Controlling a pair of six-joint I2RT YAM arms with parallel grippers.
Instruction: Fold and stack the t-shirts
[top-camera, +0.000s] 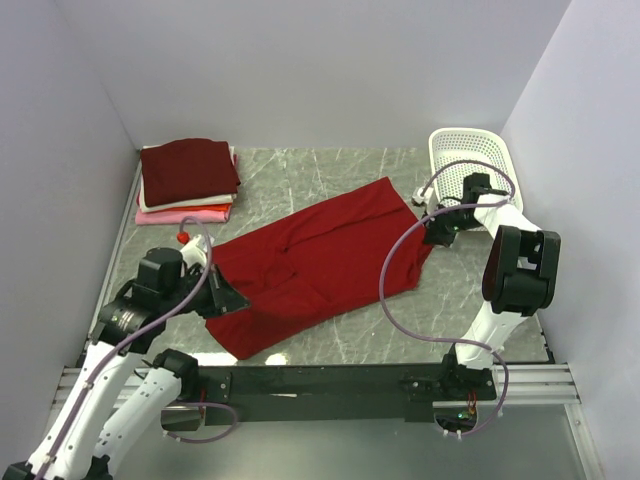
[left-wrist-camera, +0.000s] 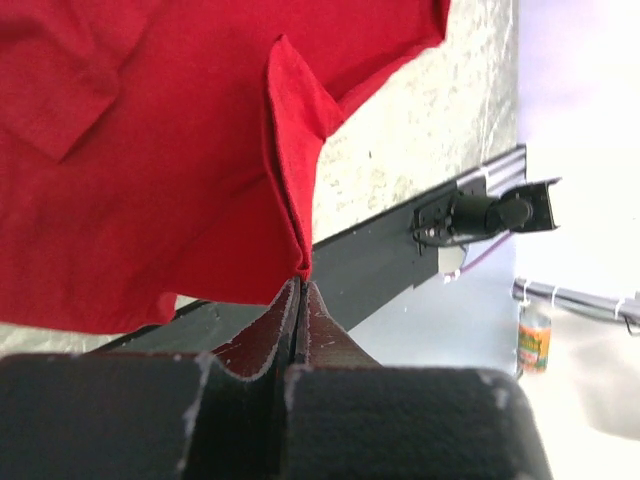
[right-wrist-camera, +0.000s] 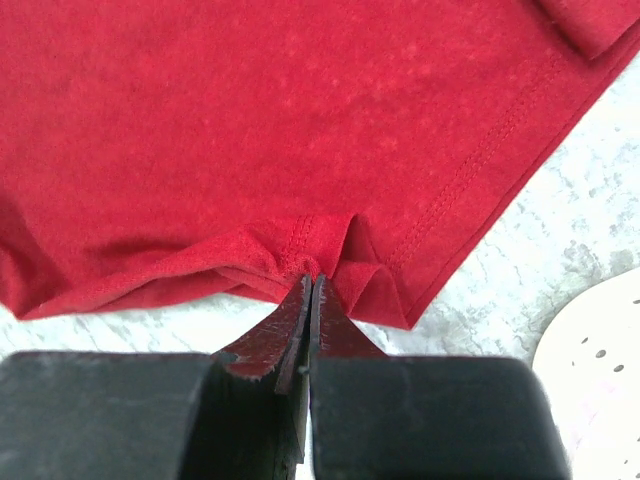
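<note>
A bright red t-shirt (top-camera: 320, 262) lies stretched diagonally across the marble table (top-camera: 300, 170), folded lengthwise. My left gripper (top-camera: 222, 296) is shut on its near left edge; in the left wrist view the pinched cloth (left-wrist-camera: 290, 190) rises in a ridge from the gripper (left-wrist-camera: 300, 282). My right gripper (top-camera: 432, 232) is shut on the far right edge, where the hem (right-wrist-camera: 320, 250) bunches at the gripper (right-wrist-camera: 313, 283). Folded t-shirts (top-camera: 188, 180), dark maroon over white and pink, are stacked at the back left.
A white perforated basket (top-camera: 470, 160) stands at the back right, its rim (right-wrist-camera: 600, 360) close to my right gripper. A small red object (top-camera: 183, 237) is part of my left arm. The black rail (top-camera: 330, 380) runs along the near edge. Grey walls enclose the table.
</note>
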